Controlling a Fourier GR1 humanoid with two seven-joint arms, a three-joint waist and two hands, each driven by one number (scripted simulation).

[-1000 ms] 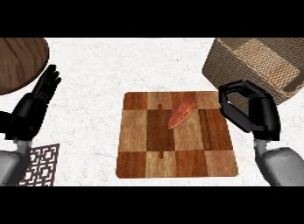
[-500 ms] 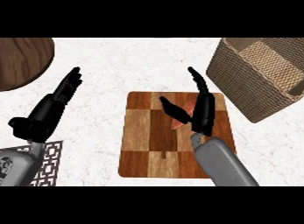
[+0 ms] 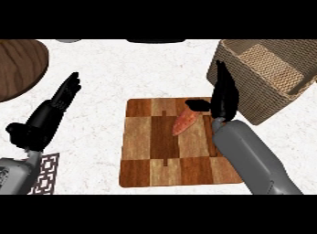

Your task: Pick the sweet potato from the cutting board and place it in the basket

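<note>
black right robot hand [image 3: 223,97] open, fingers straight, thumb at sweet potato [image 3: 183,122] tip

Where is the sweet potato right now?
In the head view, the sweet potato lies on the upper right part of the cutting board, just left of the right hand, with the basket further right.

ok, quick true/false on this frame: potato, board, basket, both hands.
1. The sweet potato lies on the cutting board. True.
2. The basket stands left of the board. False: it stands off the board's far right corner.
3. The right hand has straight fingers and is beside the potato's far end. True.
4. The left hand holds the potato. False: it is open over the counter left of the board, holding nothing.
</note>
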